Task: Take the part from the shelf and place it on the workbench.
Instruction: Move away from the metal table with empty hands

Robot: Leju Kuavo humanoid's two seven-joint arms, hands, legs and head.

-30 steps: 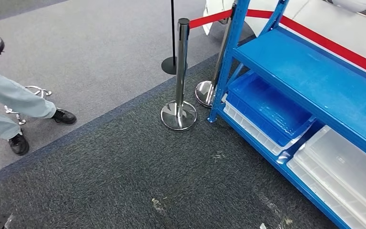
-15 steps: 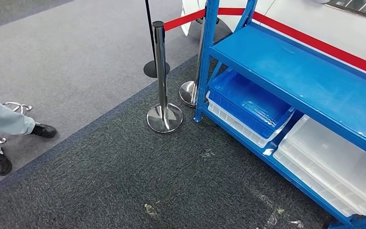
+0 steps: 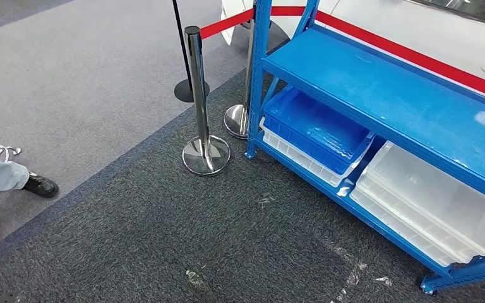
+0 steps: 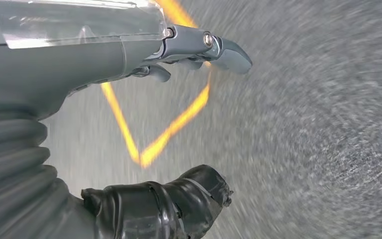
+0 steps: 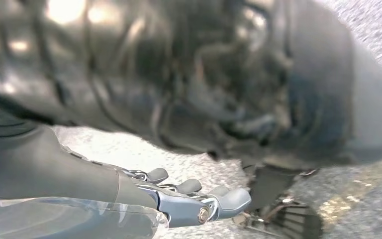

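Note:
A blue metal shelf (image 3: 379,95) stands on the right in the head view, its wide middle board bare. A blue bin (image 3: 316,129) and clear plastic bins (image 3: 429,202) sit on its lowest level. My left hand (image 4: 129,55) hangs over blurred grey carpet with yellow floor lines; its fingers are stretched out, the thumb is apart, and nothing is in it. My right hand (image 5: 179,196) also hangs with fingers straight and holds nothing.
Two chrome stanchions (image 3: 197,95) with a red belt (image 3: 379,41) stand by the shelf's left post. A person's trouser legs and black shoe (image 3: 41,186) are at the left edge. Dark carpet (image 3: 164,240) lies open in front of the shelf.
The whole picture has shifted left, so the camera has turned right. More of the shelf's right end and its foot now show. The person's legs sit nearer the left edge.

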